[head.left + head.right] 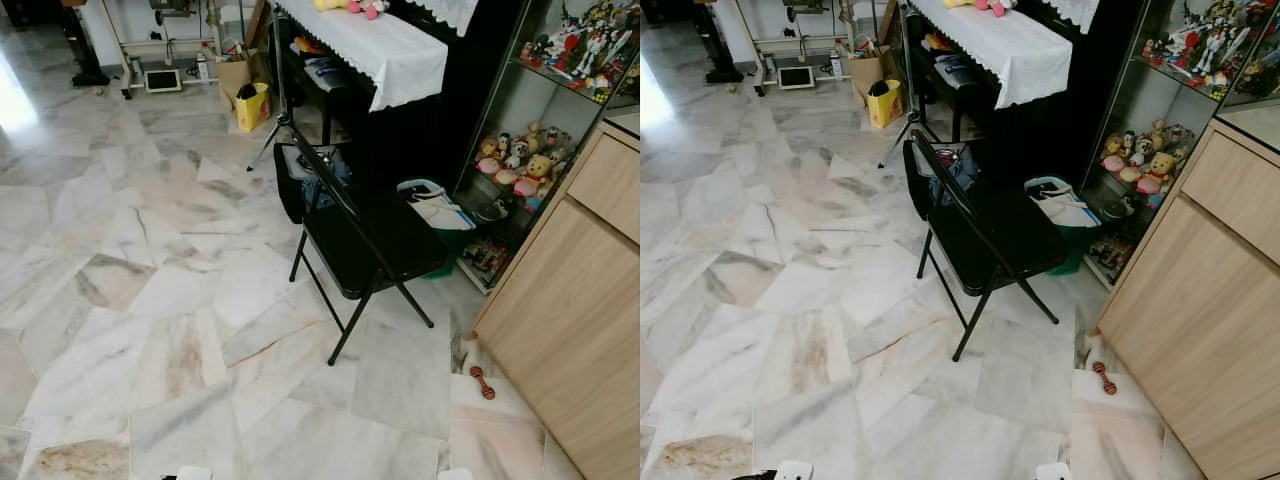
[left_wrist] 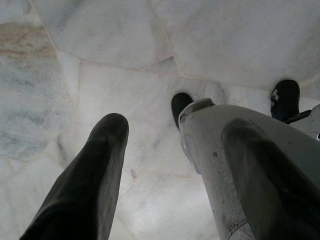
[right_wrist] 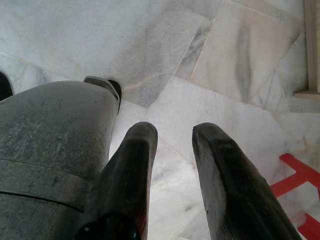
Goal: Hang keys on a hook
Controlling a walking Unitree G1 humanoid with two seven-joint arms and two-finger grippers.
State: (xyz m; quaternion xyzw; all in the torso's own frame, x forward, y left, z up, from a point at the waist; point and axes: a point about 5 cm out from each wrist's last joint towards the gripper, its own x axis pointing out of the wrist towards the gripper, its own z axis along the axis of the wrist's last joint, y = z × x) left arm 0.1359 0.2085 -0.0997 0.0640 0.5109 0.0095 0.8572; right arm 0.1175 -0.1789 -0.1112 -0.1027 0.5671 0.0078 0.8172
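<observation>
Keys and hook not made out anywhere, left claw (image 2: pixel 165 165) hung spread over the marble floor (image 2: pixel 125 45) beside the robot's grey leg (image 2: pixel 235 165), right claw (image 3: pixel 172 145) likewise parted, empty, red tape (image 3: pixel 295 175) beyond it, black folding chair (image 1: pixel 370 240) well ahead.

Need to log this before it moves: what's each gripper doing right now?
Left gripper: open, holding nothing, hanging over the marble floor.
Right gripper: open, holding nothing, hanging over the floor.

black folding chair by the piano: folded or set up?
Set up. The black folding chair stands on the marble floor with its legs spread and its seat flat; nothing lies on the seat.
</observation>
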